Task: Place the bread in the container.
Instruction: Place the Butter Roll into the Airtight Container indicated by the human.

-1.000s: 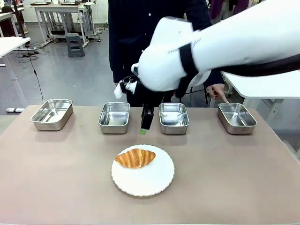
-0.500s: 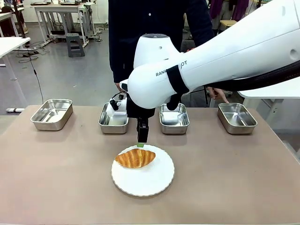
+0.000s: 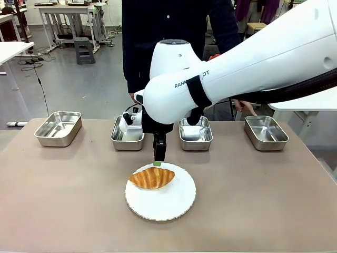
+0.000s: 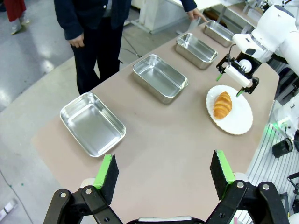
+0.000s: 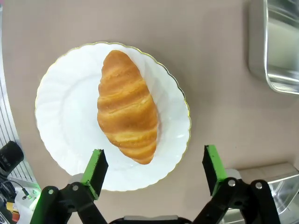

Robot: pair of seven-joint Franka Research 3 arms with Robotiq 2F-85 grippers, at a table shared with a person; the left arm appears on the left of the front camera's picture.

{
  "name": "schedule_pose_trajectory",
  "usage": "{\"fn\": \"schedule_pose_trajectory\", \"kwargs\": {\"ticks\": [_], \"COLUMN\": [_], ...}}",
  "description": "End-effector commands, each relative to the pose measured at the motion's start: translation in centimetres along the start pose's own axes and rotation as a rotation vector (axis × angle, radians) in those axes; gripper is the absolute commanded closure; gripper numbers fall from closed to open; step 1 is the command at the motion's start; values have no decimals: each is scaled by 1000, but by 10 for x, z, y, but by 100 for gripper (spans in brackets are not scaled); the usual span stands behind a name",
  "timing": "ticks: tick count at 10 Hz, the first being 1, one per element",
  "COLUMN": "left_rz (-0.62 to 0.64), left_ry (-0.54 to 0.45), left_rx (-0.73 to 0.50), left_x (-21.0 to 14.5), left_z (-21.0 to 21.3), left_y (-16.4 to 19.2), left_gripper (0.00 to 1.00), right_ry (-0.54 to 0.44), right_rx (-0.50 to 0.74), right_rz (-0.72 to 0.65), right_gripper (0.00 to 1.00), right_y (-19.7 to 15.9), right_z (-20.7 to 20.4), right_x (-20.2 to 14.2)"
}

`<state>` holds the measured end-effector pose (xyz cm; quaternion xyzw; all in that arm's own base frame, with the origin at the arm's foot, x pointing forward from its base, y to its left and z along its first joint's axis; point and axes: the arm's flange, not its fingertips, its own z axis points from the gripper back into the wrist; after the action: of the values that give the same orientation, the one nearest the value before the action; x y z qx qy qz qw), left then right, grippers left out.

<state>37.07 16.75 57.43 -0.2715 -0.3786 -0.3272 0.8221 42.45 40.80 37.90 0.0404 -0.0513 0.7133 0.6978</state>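
The bread (image 3: 151, 178) is a golden-brown croissant lying on a round white plate (image 3: 168, 205) near the table's middle. My right gripper (image 3: 157, 161) hangs just above the plate's far edge, open and holding nothing. Looking down along it, the bread (image 5: 127, 112) lies on the plate (image 5: 60, 116) ahead of my right gripper (image 5: 154, 169), not between the pads. Four steel containers stand in a row behind: (image 3: 59, 127), (image 3: 128, 132), (image 3: 195, 132), (image 3: 266, 132). High over the table's left end, my left gripper (image 4: 163, 170) is open and empty, and from there the bread (image 4: 223, 104) shows far off.
A person stands at the far side, with a hand (image 3: 243, 105) just behind the rightmost container. My right arm's big white body (image 3: 221, 79) spans the middle and right of the row. Bare brown tabletop (image 3: 63, 200) lies left, right and in front of the plate.
My right gripper has come down and slightly left from above the container row to the plate's far edge, then held nearly still. The bread and containers have not moved.
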Motion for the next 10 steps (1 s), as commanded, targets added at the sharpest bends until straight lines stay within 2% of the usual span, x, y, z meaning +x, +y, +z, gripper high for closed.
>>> {"fn": "schedule_pose_trajectory", "kwargs": {"ticks": [1, 2, 7, 10], "left_rz": [-14, -14, -14, -14], "left_ry": [-4, -4, -4, -4], "left_rx": [-4, -4, -4, -4], "left_x": [-1, -1, -1, -1], "left_z": [2, 2, 2, 2], "left_y": [0, 0, 0, 0], "left_gripper": [0, 0, 0, 0], "right_ry": [16, -26, -15, -13], "right_rx": [-26, -16, 34, 69], "right_rz": [10, -10, -3, -2], "right_gripper": [0, 0, 0, 0], "right_y": [4, 5, 7, 16], "right_z": [-14, -18, -42, -35], "right_x": [3, 4, 5, 5]}}
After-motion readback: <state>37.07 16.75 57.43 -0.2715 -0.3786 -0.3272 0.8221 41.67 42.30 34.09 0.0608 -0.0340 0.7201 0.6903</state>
